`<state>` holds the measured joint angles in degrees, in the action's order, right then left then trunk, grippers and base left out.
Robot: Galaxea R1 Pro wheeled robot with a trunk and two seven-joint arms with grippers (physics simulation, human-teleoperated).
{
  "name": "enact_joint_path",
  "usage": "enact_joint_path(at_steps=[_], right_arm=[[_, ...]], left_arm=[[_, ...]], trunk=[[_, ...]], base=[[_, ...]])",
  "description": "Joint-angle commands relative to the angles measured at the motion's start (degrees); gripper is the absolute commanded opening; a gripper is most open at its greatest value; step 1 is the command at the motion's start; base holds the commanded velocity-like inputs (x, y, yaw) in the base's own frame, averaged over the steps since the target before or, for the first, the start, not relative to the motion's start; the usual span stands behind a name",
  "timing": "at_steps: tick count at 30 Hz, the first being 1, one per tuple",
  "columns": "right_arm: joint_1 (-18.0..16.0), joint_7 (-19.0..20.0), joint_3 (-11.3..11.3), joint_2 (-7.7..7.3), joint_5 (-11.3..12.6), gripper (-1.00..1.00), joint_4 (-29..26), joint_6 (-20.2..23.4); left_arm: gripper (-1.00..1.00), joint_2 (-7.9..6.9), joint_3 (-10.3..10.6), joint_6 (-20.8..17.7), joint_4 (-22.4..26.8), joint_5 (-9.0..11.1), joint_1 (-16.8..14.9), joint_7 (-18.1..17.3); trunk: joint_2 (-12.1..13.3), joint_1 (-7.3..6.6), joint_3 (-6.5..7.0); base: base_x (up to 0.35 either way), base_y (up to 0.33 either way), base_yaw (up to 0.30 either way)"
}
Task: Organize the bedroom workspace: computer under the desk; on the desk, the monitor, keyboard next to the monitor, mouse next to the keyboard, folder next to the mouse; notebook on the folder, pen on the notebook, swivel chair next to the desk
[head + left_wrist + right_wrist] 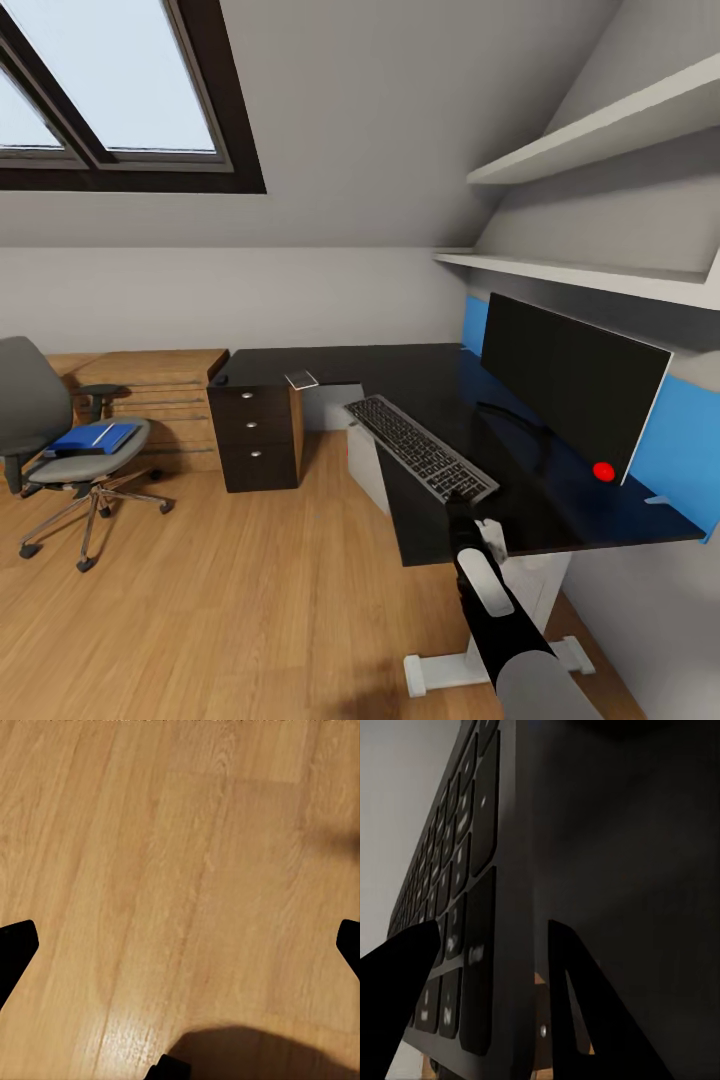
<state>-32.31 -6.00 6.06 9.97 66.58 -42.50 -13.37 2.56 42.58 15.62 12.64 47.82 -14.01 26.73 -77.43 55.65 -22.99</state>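
The keyboard (420, 447) is held up above the glossy black desk (330, 362) in front of the monitor (570, 392). At the keyboard's near end, my right gripper (463, 497) is shut on it. In the right wrist view one finger (405, 975) rests on the keys of the keyboard (472, 870) and the other finger (577, 1012) is under its frame. The blue folder (92, 438) lies on the seat of the swivel chair (60, 450), far left of the desk. A light grey computer (368, 465) stands under the desk. My left gripper (180, 945) hangs open over the wood floor.
A black drawer unit (255, 432) with silver knobs stands under the desk's left end, and a light-wood chest (160, 400) is beside it. A small pale flat object (300, 379) lies on the desk's far corner. White shelves (600, 270) hang above the monitor. Open wood floor (250, 600) lies between chair and desk.
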Motion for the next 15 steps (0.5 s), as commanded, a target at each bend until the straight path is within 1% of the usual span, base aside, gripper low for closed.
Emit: enact_joint_path(at_steps=[1,8,15], right_arm=[[0.0,0.0,0.1,0.03,0.6,-1.00,0.0,-0.1],[0.0,-0.4,0.1,0.03,0.6,-1.00,0.2,0.0],[0.0,-0.2,0.3,-0.01,0.5,-1.00,0.7,-0.1]], left_arm=[[1.00,-0.01,0.5,0.3,0.0,0.5,0.0,0.3],[1.00,-0.07,0.5,0.3,0.0,0.5,0.0,0.3],[1.00,-0.05,0.5,0.3,0.0,0.5,0.0,0.3]], trunk=[[0.0,0.00,-0.07],[0.0,0.00,-0.07],[0.0,0.00,-0.07]], base=[[0.000,0.000,0.000],[0.006,0.000,0.000],[0.279,0.000,0.000]])
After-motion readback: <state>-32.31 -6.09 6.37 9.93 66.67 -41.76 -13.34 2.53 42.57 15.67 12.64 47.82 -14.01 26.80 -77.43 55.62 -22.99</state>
